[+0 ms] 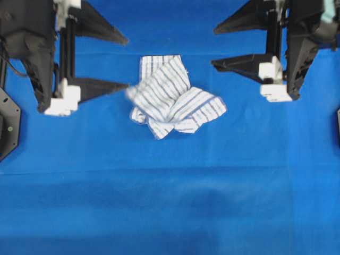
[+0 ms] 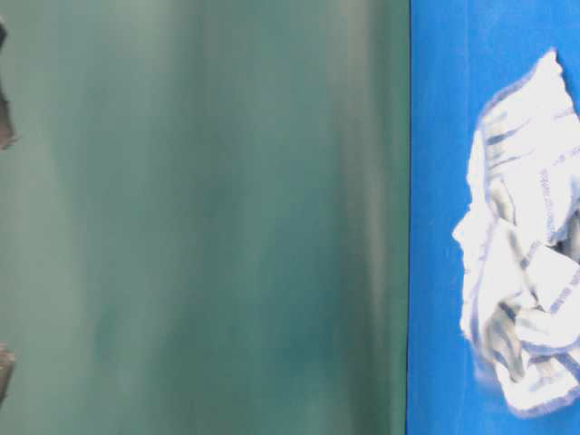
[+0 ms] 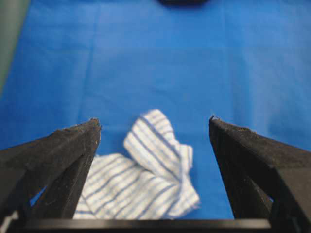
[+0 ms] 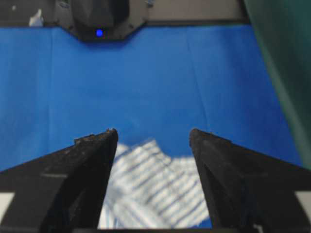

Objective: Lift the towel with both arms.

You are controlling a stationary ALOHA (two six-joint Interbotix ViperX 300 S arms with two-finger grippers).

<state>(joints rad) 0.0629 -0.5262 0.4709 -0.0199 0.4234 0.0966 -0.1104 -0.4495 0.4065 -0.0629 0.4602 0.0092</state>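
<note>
Near the middle of the blue tablecloth (image 1: 170, 212), somewhat toward its far edge, the towel (image 1: 175, 98) is seen crumpled in a loose heap, its striped folds overlapping. At either side of it, the left gripper (image 1: 127, 62) and the right gripper (image 1: 213, 47) are shown with fingers spread wide and nothing held between them. From each wrist view, the towel is framed between the parted black fingers (image 3: 68, 145), lying on the cloth below and free of both. Motion blur is noted on the towel's left corner.
</note>
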